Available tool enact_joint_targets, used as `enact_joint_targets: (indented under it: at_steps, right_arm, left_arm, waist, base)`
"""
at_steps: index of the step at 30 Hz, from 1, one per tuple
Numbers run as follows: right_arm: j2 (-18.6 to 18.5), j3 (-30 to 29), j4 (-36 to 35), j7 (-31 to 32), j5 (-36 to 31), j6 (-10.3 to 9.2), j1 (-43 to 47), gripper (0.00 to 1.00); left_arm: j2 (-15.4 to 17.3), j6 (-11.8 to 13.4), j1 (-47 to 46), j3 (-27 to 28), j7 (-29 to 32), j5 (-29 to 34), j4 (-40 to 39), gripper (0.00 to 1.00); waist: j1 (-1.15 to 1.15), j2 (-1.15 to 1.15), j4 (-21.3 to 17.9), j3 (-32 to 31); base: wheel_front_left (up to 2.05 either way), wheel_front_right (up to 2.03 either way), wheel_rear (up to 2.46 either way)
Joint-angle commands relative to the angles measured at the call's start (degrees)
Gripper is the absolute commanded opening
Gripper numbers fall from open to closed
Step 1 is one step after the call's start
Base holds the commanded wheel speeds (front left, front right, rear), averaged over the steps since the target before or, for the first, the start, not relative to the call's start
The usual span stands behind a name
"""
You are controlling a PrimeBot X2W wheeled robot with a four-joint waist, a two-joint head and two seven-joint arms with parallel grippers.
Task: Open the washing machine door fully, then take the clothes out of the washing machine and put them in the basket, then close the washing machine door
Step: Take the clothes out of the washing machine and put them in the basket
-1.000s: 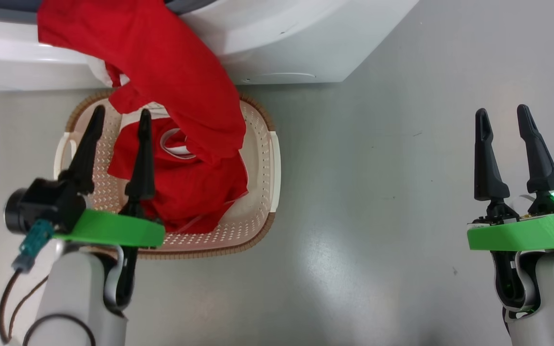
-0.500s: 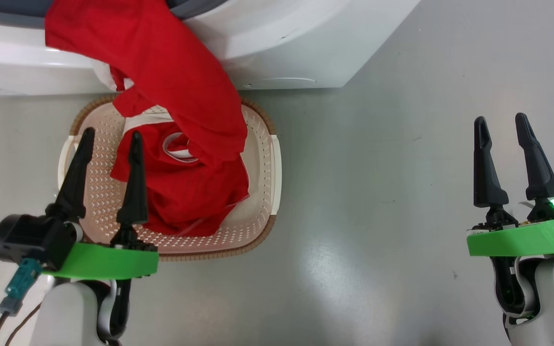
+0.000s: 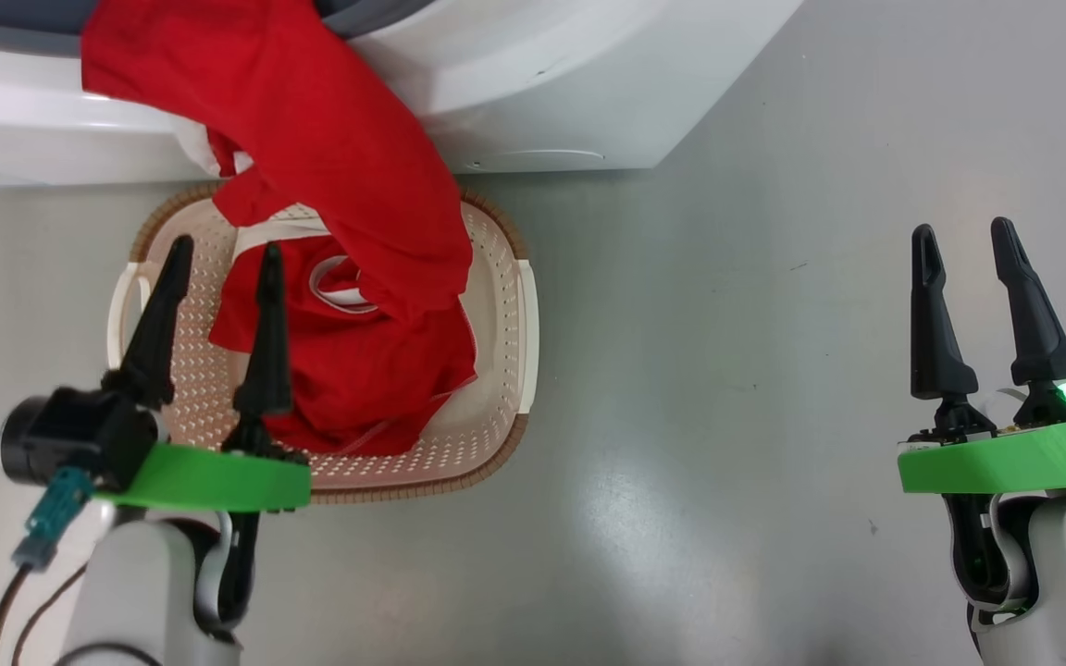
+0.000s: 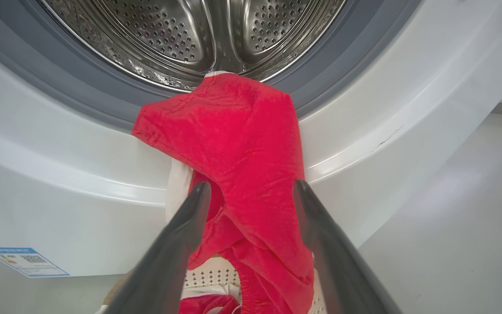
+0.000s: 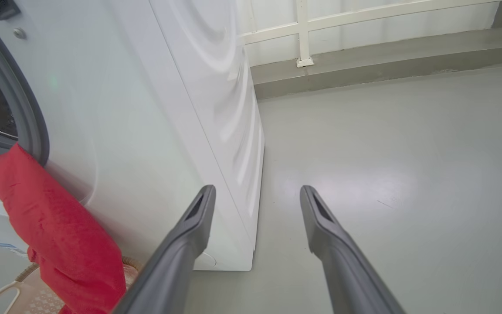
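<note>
The white washing machine (image 3: 533, 83) fills the top of the head view, and its steel drum (image 4: 190, 35) stands open; the washing machine door is out of view. Red clothes (image 3: 339, 157) hang from the drum lip down the front into the cream basket (image 3: 496, 305) on the floor below. More red fabric (image 3: 357, 379) lies heaped in the basket. My left gripper (image 3: 224, 254) hovers open over the basket's left half, holding nothing; in its wrist view the hanging garment (image 4: 233, 144) lies just beyond the fingers. My right gripper (image 3: 963, 233) is open and empty over bare floor to the right.
Grey floor (image 3: 727, 416) spreads to the right of the basket and machine. The machine's right side panel (image 5: 168, 109) and a low white railing at a ledge (image 5: 303, 35) appear in the right wrist view. A blue label (image 4: 24, 261) sits low on the machine front.
My left gripper drew back toward me, then came forward again a little over the basket, staying open. The clothes and my right gripper have barely moved.
</note>
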Motion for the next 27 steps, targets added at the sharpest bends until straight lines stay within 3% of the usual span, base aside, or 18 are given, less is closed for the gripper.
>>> enact_joint_targets:
  at_steps: [1, 27]
  right_arm:
    - [0.03, 1.41, -1.18, -0.37, -0.42, 0.37, 0.71, 1.00]
    - [0.03, 3.11, -1.47, -0.37, 0.39, 0.37, -1.35, 1.00]
  left_arm:
    - [1.55, -0.31, -1.39, 1.33, -0.22, 0.73, 0.31, 1.00]
    - [6.31, -0.31, -27.00, -0.87, -0.22, 0.83, 31.31, 1.00]
  waist:
    - [0.00, 0.00, -0.01, 0.24]
    - [0.00, 0.00, -2.78, 3.74]
  base:
    - [0.00, 0.00, 0.00]
    - [0.00, 0.00, 0.00]
